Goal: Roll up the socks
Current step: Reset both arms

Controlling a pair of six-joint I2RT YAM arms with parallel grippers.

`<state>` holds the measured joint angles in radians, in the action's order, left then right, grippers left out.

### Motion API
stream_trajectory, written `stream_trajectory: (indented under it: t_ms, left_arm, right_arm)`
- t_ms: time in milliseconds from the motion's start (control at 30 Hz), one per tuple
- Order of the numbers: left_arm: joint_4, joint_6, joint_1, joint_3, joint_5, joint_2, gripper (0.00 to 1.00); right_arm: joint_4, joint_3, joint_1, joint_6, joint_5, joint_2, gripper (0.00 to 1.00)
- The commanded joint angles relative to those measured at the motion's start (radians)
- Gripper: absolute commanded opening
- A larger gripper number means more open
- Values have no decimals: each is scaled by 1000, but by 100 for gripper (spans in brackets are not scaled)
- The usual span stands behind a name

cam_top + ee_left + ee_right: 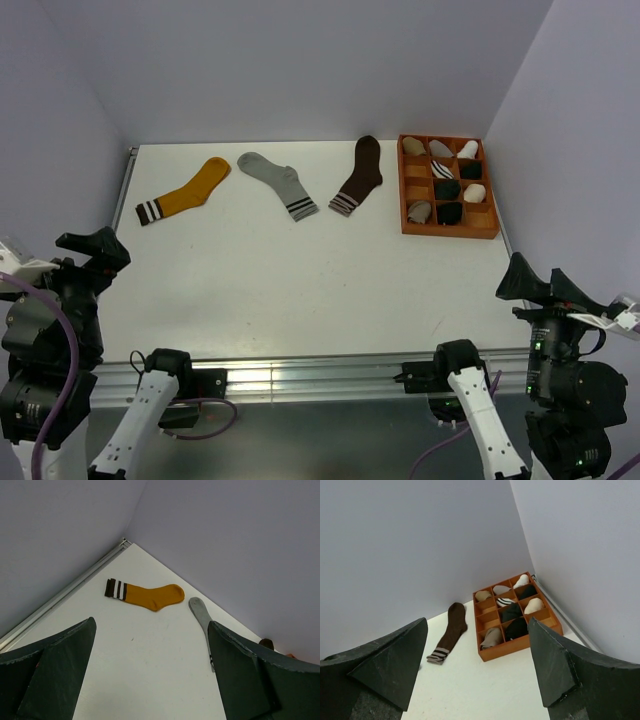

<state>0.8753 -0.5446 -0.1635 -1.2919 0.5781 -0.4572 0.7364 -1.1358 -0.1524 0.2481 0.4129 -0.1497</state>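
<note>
No loose charcoal-black, white-striped black or taupe sock lies on the table. The orange tray (403, 190) at the back right holds rolled bundles, among them a black one (447, 188), a black-and-white striped one (441, 169) and a taupe one (419, 211). They also show in the right wrist view: black (516, 628), striped (504, 601), taupe (491, 637). My left gripper (93, 252) (150, 675) is open and empty at the near left edge. My right gripper (537, 283) (477, 665) is open and empty at the near right edge.
Three socks lie flat along the back of the table (300, 280): a mustard-yellow one (190, 192) (150, 596), a light grey one (275, 180) (200, 614), and a dark brown one (362, 175) (451, 630) beside the tray (520, 647). Walls close in the back and sides.
</note>
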Motion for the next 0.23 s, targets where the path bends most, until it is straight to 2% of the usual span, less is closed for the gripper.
stream_trajectory:
  t_ms: [0, 200]
  left_arm:
    - [-12, -8, -2, 16, 28, 23, 99]
    - [-22, 9, -2, 42, 45, 32, 99]
  right_arm:
    - [-46, 13, -16, -29, 21, -10, 89]
    - [-66, 30, -32, -44, 27, -7, 91]
